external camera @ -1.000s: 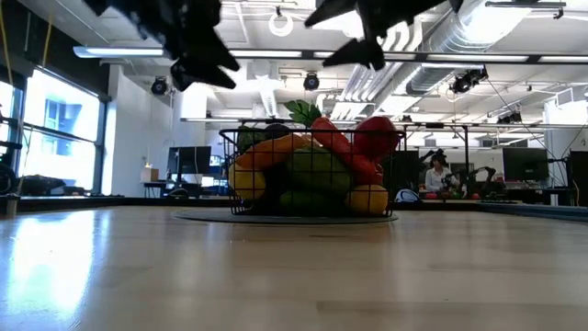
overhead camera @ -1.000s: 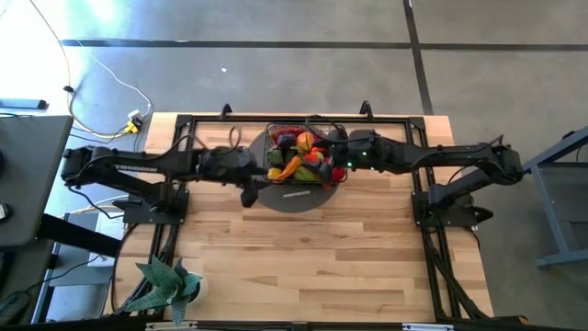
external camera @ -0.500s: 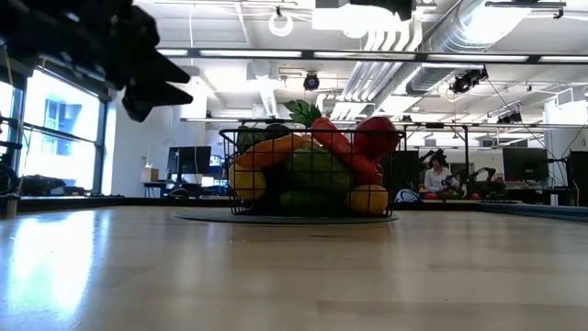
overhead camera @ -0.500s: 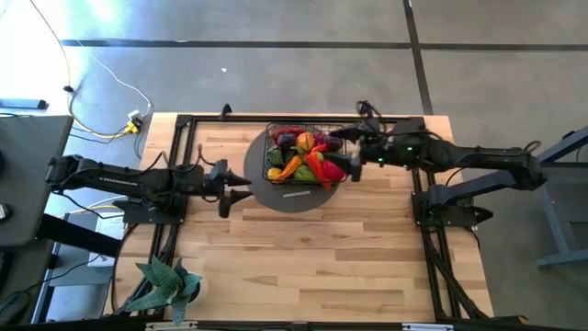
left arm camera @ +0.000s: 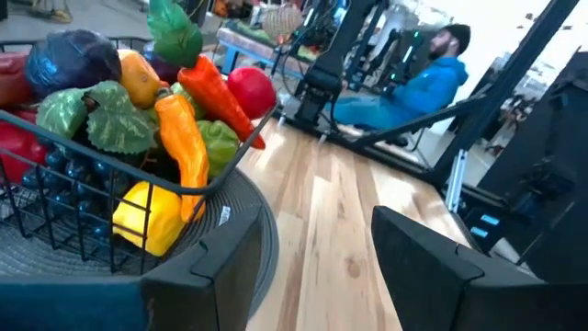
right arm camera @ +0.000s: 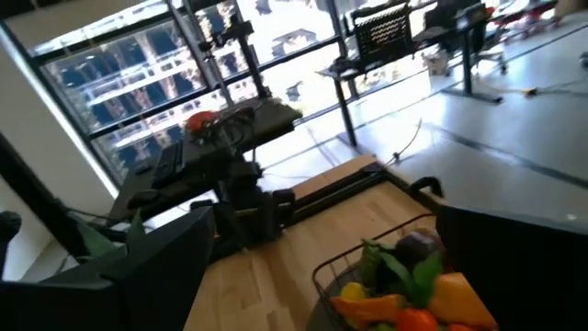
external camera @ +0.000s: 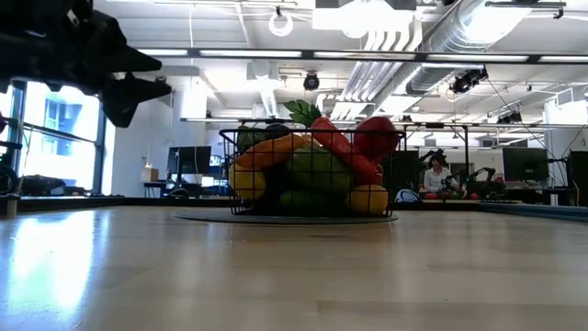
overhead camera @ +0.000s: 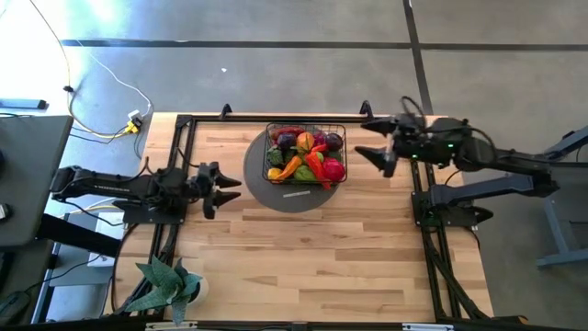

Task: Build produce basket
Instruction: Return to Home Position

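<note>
The square black wire basket (overhead camera: 306,154) stands on a round grey mat (overhead camera: 262,188) at the table's far middle, heaped with toy produce (overhead camera: 303,158): red, orange, yellow, green and purple pieces. It also shows in the low view (external camera: 312,170) and the left wrist view (left arm camera: 101,198). My left gripper (overhead camera: 230,187) is open and empty, left of the mat. My right gripper (overhead camera: 365,142) is open and empty, right of the basket, above the table.
A leafy green potted plant (overhead camera: 165,283) stands at the near left corner. Black frame rails (overhead camera: 175,165) run along the table's left, far and right sides. Bare wood lies between the mat and the near edge. A person in blue (left arm camera: 413,87) sits beyond the table.
Both grippers have drawn back from the basket: my left toward the table's left edge, my right toward the right edge and the far edge. The basket and its produce have stayed still on the mat.
</note>
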`<state>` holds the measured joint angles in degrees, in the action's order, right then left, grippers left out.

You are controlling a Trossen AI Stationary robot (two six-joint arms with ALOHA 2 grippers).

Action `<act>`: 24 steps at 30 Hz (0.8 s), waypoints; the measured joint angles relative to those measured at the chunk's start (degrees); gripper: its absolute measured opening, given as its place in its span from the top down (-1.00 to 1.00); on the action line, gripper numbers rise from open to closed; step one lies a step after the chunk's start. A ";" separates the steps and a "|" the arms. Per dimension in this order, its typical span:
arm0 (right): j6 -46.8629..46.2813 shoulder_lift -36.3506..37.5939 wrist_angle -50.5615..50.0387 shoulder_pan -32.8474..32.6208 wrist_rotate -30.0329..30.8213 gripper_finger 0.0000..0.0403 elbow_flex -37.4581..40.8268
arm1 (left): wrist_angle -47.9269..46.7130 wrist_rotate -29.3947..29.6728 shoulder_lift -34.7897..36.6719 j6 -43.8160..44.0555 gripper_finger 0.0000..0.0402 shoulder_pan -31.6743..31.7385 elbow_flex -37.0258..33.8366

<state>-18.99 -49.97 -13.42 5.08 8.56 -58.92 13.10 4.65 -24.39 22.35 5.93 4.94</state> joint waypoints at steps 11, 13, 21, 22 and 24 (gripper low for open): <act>4.67 11.56 -8.34 0.00 8.42 -0.98 0.15 | 0.72 -0.63 8.02 -1.16 0.03 0.02 -4.08; 5.08 13.72 -8.51 0.00 10.06 -0.98 1.50 | -0.10 0.95 8.29 -3.40 0.03 0.04 -4.28; 5.35 22.82 2.04 0.00 11.20 -0.98 15.02 | -0.04 1.05 8.31 -9.95 0.03 0.04 -4.28; 5.07 24.03 3.07 0.00 11.21 -0.98 16.95 | -0.05 0.64 8.31 -10.37 0.03 0.04 -4.28; 4.22 26.56 4.97 0.00 11.23 -0.98 21.07 | 0.08 0.47 8.31 -11.04 0.03 0.04 -4.28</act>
<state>-14.78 -23.41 -8.45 5.08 19.79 -37.85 13.18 5.13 -16.08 11.31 5.98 0.67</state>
